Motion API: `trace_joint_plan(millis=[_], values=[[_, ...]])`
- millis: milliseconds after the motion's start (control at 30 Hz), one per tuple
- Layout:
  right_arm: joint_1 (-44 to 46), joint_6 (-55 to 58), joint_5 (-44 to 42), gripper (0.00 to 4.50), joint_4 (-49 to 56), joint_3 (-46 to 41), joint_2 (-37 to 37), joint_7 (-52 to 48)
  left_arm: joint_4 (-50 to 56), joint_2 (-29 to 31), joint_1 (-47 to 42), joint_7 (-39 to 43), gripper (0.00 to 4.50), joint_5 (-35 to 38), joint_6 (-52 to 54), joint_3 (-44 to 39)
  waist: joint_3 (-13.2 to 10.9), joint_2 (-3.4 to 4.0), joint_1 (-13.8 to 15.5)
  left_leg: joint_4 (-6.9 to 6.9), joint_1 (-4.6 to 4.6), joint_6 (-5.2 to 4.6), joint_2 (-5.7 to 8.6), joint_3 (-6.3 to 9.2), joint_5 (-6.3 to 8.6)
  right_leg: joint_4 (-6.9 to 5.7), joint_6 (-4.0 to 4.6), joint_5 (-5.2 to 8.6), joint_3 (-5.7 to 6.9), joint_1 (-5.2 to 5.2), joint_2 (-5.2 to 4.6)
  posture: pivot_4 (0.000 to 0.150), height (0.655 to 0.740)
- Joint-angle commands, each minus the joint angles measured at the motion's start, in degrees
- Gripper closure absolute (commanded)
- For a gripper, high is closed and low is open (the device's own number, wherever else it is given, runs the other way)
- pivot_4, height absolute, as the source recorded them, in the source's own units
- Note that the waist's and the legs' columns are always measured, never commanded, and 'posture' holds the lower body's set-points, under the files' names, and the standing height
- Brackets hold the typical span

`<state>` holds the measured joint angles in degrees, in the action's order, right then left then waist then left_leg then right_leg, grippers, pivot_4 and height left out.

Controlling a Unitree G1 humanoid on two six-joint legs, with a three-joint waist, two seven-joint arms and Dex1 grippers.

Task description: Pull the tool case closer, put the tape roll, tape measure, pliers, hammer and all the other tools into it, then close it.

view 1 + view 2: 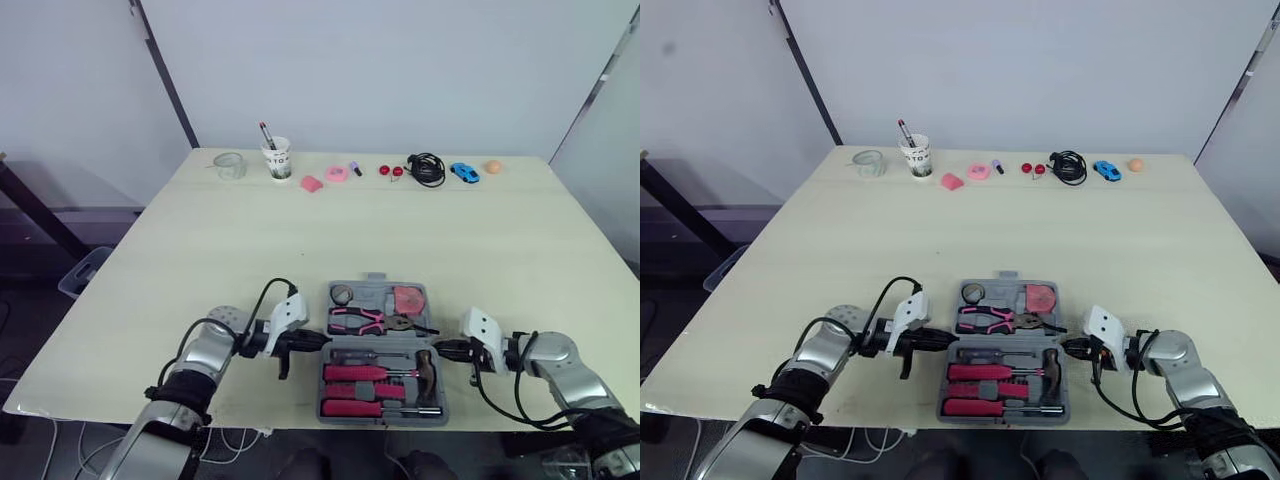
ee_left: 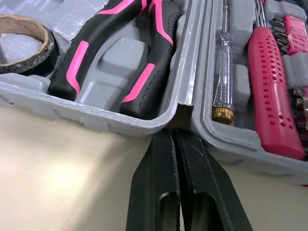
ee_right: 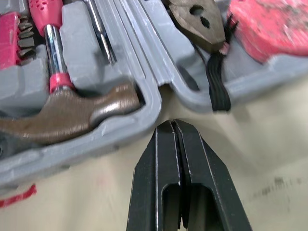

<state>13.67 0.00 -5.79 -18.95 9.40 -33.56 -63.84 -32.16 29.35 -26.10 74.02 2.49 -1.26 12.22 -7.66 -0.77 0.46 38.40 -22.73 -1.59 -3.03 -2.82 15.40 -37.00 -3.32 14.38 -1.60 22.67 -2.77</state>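
- Caught only part of the tape roll (image 2: 24, 43) and of the hammer (image 3: 72, 113) in the wrist views; could not identify the small red items (image 1: 391, 170) at the far edge.
- Found the tool case (image 2: 110, 122) lying open at the near edge of the table (image 1: 200, 250), with pliers (image 1: 357, 320), tape measure (image 3: 269, 24) and pink-handled screwdrivers (image 1: 355, 373) seated inside.
- Noted the left gripper (image 1: 318, 341) reaching in low from the case's left, fingers pressed together on nothing, tips against the hinge notch.
- Noted the right gripper (image 1: 440, 348) mirrored on the right side, likewise closed and empty, tips just short of the hinge.
- Logged a cup (image 1: 278, 158) well apart from a black cable (image 1: 428, 168) and blue toy car (image 1: 464, 172) along the far edge.
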Motion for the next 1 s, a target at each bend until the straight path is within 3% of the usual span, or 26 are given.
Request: trace_joint_plan(millis=[33, 267, 300, 333, 400, 500, 600, 633, 1000], values=[[-2.1, 0.2, -2.7, 4.49, 1.7, -4.7, -2.9, 0.7, 3.1, 3.3, 2.9, -0.4, 4.38, 2.3, -1.2, -3.3, 0.0, 0.0, -0.4, 0.0, 0.0, 0.0, -0.01, 0.0, 0.0, -0.01, 0.0, 0.0, 0.0, 0.01, 0.0, 0.15, 0.74], [-3.8, 8.3, -10.0, 4.49, 4.9, -10.7, -4.7, 0.1, 15.2, 6.3, 8.6, 2.4, 4.38, 10.9, 1.2, -7.8, -0.1, -0.02, -1.0, 0.0, -0.03, 0.0, -0.04, -0.01, 0.0, -0.02, 0.0, 0.0, 0.0, 0.02, -0.02, 0.15, 0.74], [-3.0, 10.4, -11.3, 4.01, 4.8, -11.6, -4.3, 0.7, 19.0, 6.5, 9.9, 3.2, 4.5, 12.5, 2.7, -7.6, -0.1, -0.01, -1.0, -0.01, -0.04, 0.0, -0.05, -0.02, 0.0, -0.01, 0.0, 0.0, -0.01, 0.02, -0.03, 0.15, 0.74], [-2.3, 12.3, -12.3, 4.0, 4.8, -12.3, -3.9, 1.3, 22.0, 6.6, 10.8, 3.6, 4.5, 13.7, 3.8, -7.3, -0.1, -0.05, -1.0, 0.0, -0.04, 0.0, -0.05, -0.02, 0.0, -0.01, 0.0, 0.0, -0.01, 0.01, -0.04, 0.15, 0.74], [0.2, 18.4, -15.0, 3.01, 5.2, -12.8, -2.7, 2.3, 27.3, 6.2, 12.1, 4.1, 4.5, 14.2, 5.7, -4.9, -0.1, -0.04, -1.0, 0.0, -0.03, 0.0, -0.05, -0.01, 0.0, -0.02, 0.01, 0.0, 0.01, 0.01, -0.03, 0.15, 0.74], [3.6, 24.9, -16.9, 2.02, 5.4, -12.2, -1.5, 3.1, 30.9, 5.5, 12.6, 3.9, 4.5, 12.8, 7.1, -1.4, -0.1, -0.02, -1.2, 0.0, -0.02, 0.0, -0.05, -0.04, 0.0, -0.02, 0.01, 0.0, -0.02, 0.01, -0.03, 0.15, 0.74], [7.0, 30.3, -17.9, 0.35, 4.4, -11.4, -0.4, 3.3, 30.7, 4.9, 11.9, 3.2, 4.5, 10.5, 7.2, 2.1, -0.1, -0.02, -1.1, 0.0, -0.02, 0.0, -0.04, -0.05, 0.0, -0.02, 0.01, 0.0, -0.04, 0.02, -0.01, 0.15, 0.74], [8.5, 32.0, -18.1, 0.05, 3.8, -11.2, 0.1, 3.7, 30.2, 4.6, 11.4, 3.0, 4.5, 9.8, 7.8, 3.2, -0.1, -0.02, -1.1, -0.01, -0.03, 0.0, -0.04, -0.02, 0.0, -0.02, 0.01, 0.0, -0.03, 0.02, 0.0, 0.15, 0.74], [21.5, 37.9, -13.5, 0.05, -11.3, -5.1, 4.1, 2.7, 23.9, 2.5, 8.2, 1.4, 4.5, 3.0, 7.6, 10.2, -0.1, 0.0, -1.1, -0.02, -0.05, 0.0, -0.02, -0.02, 0.0, 0.01, 0.01, 0.0, -0.02, 0.04, 0.01, 0.15, 0.74]])
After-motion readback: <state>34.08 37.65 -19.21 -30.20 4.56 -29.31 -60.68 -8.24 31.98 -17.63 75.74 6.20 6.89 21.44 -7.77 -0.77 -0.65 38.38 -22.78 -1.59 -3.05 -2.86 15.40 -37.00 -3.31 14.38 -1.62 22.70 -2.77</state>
